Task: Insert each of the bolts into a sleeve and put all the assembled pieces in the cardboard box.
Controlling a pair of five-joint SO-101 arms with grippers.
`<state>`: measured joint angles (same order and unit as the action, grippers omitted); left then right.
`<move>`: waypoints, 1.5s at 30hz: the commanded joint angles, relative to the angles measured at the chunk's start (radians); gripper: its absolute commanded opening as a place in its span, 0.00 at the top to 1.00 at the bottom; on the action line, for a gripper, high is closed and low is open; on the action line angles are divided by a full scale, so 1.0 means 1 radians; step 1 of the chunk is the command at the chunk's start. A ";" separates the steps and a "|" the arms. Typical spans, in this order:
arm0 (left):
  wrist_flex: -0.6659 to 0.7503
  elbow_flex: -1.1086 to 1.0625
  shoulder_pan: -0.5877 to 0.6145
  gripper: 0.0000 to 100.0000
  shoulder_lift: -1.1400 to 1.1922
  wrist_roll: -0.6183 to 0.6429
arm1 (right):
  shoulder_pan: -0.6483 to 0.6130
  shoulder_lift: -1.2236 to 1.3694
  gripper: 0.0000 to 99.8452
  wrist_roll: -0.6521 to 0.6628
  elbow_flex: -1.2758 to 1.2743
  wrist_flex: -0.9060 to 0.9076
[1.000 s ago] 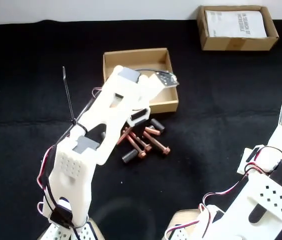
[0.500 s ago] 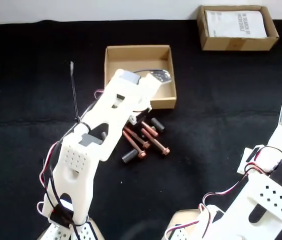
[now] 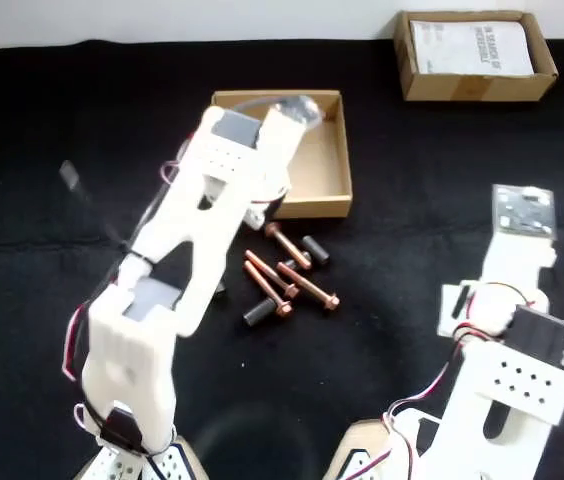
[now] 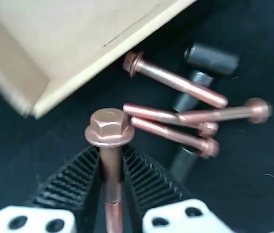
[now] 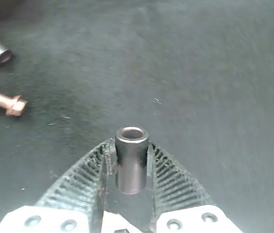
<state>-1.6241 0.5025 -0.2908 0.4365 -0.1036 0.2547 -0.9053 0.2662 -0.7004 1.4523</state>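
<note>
**Both grippers loaded: one bolt, one sleeve**

Left gripper (image 4: pixel 110 154) is clamped tight on a copper bolt (image 4: pixel 109 127). The shaft is pinched between the ribbed fingers and the hex head pokes out past the tips.

From the high view, the left arm (image 3: pixel 192 240) stretches out over the black table (image 3: pixel 432 200). Its wrist end sits above the cardboard box (image 3: pixel 317 207). That box is at roughly 12 o'clock from the pile of parts, just beside it.

Right gripper (image 5: pixel 130 144) is squeezed around a dark grey sleeve (image 5: pixel 131 167), whose open bore points away from the wrist. The right arm (image 3: pixel 507 330) sits at about 4 o'clock from the pile, well apart from it.

The pile itself is four loose bolts (image 3: pixel 307 285) lying flat on the cloth, a couple of them crossing and touching. There's a loose sleeve (image 3: pixel 314 250) at the pile's 2 o'clock and a second loose sleeve (image 3: pixel 259 312) down at 7 o'clock. I can't tell from here whether anything is already in the box, since the arm covers part of it.

Way off at 1 o'clock, by the far edge, is another box (image 3: pixel 474 88) with a printed sheet lying in it.
</note>
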 commanded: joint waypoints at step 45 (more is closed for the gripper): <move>1.068 -1.075 -0.200 0.99 -1.268 0.368 | -0.710 -0.334 0.99 -0.483 -0.538 -0.875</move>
<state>-0.5808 -0.7127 -0.4611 -0.9091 0.2662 -0.4465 -1.2121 -0.2079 -1.2329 0.6283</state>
